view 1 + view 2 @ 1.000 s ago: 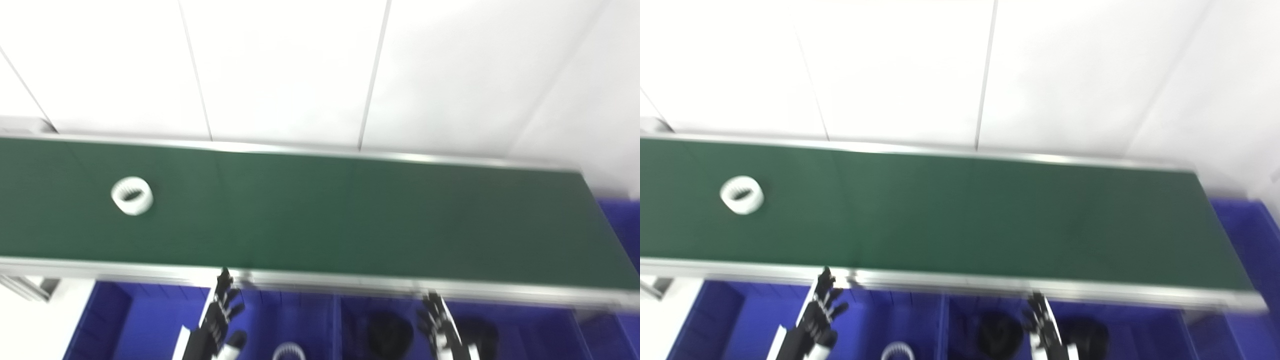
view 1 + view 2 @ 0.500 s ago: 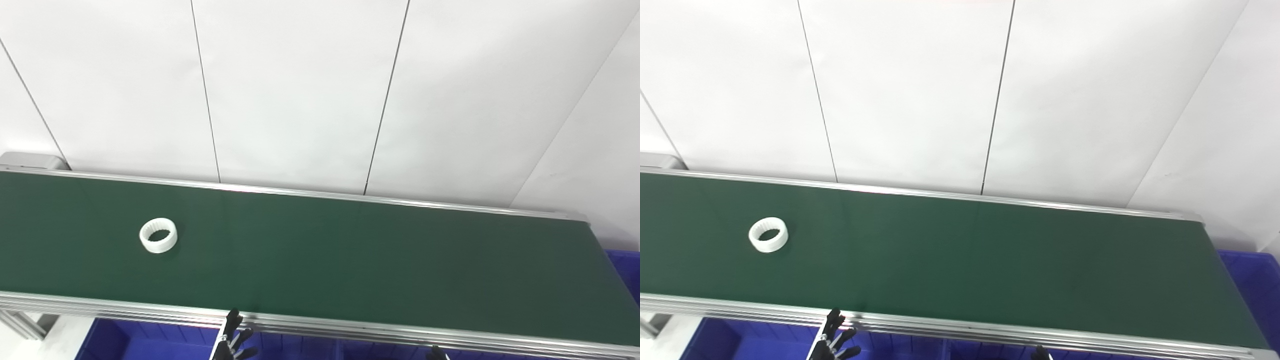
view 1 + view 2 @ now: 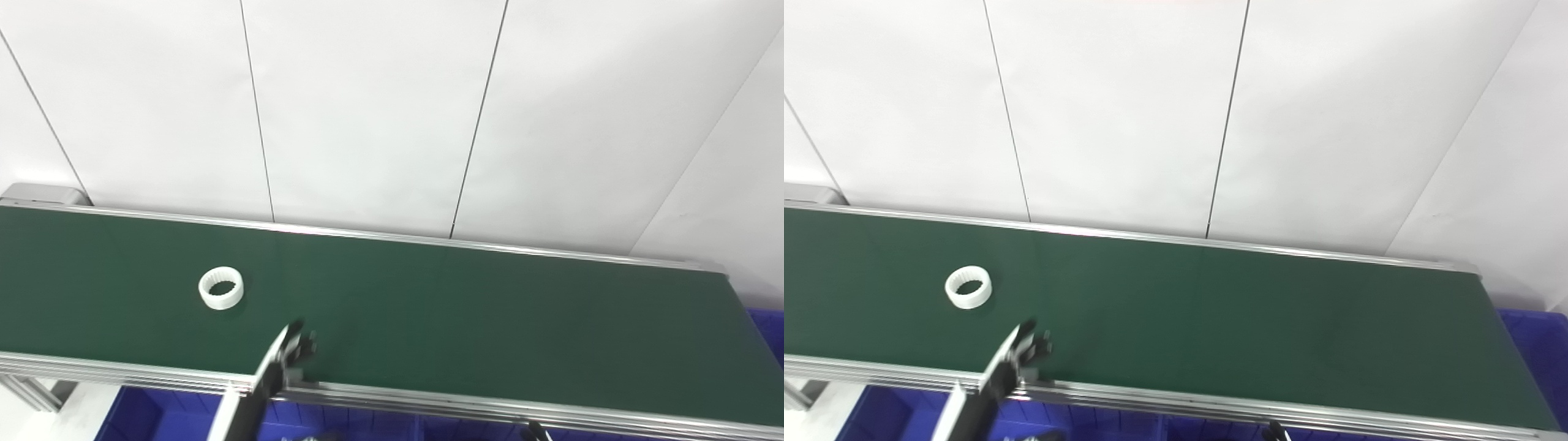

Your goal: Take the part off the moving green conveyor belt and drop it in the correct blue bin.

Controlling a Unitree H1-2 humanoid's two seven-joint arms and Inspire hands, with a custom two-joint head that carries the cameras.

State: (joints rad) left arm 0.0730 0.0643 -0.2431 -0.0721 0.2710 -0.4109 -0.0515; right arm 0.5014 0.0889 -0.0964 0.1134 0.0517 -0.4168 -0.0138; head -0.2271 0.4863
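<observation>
A white toothed ring (image 3: 221, 288) lies flat on the green conveyor belt (image 3: 465, 306), left of the middle; it also shows in the right eye view (image 3: 968, 286). My left hand (image 3: 291, 352) reaches up over the belt's near rail, to the right of the ring and nearer to me. It is blurred, holds nothing, and its fingers look apart. It does not touch the ring. Of my right hand only a dark fingertip (image 3: 535, 430) shows at the bottom edge, below the rail.
Blue bins lie below the belt's near rail (image 3: 153, 416) and past its right end (image 3: 765, 324); their contents are out of view. A white panelled wall (image 3: 392, 110) stands behind the belt. A grey motor housing (image 3: 37, 193) sits at the belt's far left.
The ring has ridden rightward on the belt. My left hand has risen from below the rail to over the belt's near edge. The camera tilted up earlier, hiding the bins.
</observation>
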